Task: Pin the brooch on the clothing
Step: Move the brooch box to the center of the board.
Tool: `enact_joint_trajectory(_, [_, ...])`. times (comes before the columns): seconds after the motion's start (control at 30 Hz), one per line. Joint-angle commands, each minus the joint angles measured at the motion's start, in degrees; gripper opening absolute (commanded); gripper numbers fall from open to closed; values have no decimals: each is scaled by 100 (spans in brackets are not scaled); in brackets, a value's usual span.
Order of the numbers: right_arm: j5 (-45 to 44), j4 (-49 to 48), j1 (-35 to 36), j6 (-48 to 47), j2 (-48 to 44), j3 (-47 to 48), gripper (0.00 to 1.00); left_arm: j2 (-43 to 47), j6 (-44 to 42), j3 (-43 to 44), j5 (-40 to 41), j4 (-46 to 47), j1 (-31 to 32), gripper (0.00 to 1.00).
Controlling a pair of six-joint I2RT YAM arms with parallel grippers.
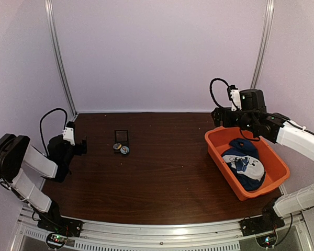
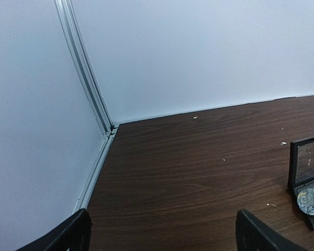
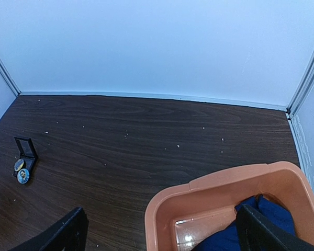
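Left tool [image 2: 162, 241]: released, jaws wide, over bench [image 2: 199, 167].
Right tool [image 3: 162, 238]: released, above tub [image 3: 220, 180] rim.
Brooch [image 1: 125, 150]: on open box's lower half.
Shirt [image 1: 244, 164]: crumpled in tub; print seen only from top view.

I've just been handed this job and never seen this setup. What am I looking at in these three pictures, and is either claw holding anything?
Two robot arms are bolted at the near edge of the table. The wide picture looks down from above and behind them; the other two come from wrist cameras, with that arm's black fingertips at the bottom. On it lies an open black box holding the bluish-grey brooch and another round badge. The navy T-shirt lies crumpled in the orange tub on the right. Left gripper and right gripper are both open, holding nothing.
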State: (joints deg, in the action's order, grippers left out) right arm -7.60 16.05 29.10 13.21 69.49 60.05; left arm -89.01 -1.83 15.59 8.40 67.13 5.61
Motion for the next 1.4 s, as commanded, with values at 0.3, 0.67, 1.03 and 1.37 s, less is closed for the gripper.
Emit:
enact_joint_trajectory(0.3, [-193,249,-27,-89,-143,-21,100,910,677,3436,-93,-6481,-11,98])
enact_joint_trajectory(0.67, [-91,681,-27,-93,-24,309,100,1663,1775,4476,-1346,-8724,-11,98])
enact_joint_trajectory(1.03, [44,1356,-298,395,-266,249,100,2442,3088,3464,-2791,-7841,-21,98])
enact_joint_trajectory(1.37, [307,1861,-370,747,-346,357,100,2558,3129,3243,-2959,-7939,-24,98])
